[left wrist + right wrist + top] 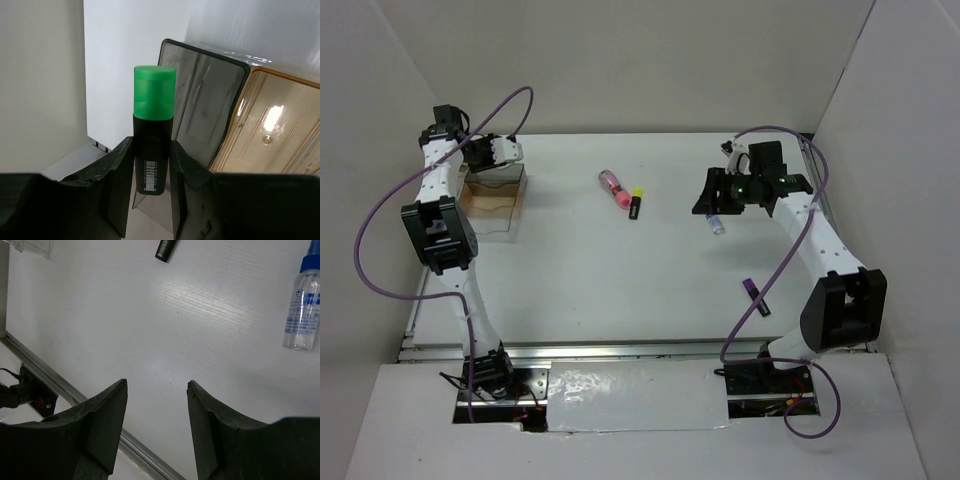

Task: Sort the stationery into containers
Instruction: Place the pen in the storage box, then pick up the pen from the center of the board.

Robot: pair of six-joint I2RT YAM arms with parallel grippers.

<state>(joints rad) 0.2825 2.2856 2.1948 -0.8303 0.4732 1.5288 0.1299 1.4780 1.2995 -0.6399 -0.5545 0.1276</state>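
Left end effector (152, 167) is clenched on a black highlighter with a green cap (154, 115). The marker's barrel is pinched between both fingers and its cap sticks out past their tips. In the top view this end effector (496, 150) hangs at the far left of the tabletop (600, 280), by the far edge of the clear-plastic box with a tan bottom (510, 215). In the left wrist view the box (205, 110) sits just to one side of the marker rather than squarely under it. Right end effector (157, 385) is released and grasps nothing. It hovers over bare tabletop with the blue-capped clear bottle (302, 305) lying near it. Well apart from the box, at mid-table, lie a pink tube (613, 186) and a yellow-ended highlighter (636, 203) close together. A purple-ended highlighter (755, 296) lies toward the near right. The step in hand looks like delivering the green highlighter. The next move probably calls for shifting the marker over the box opening, lowering it inside the walls, then letting go. The box is narrow, so a marker out of line could catch on the rim.
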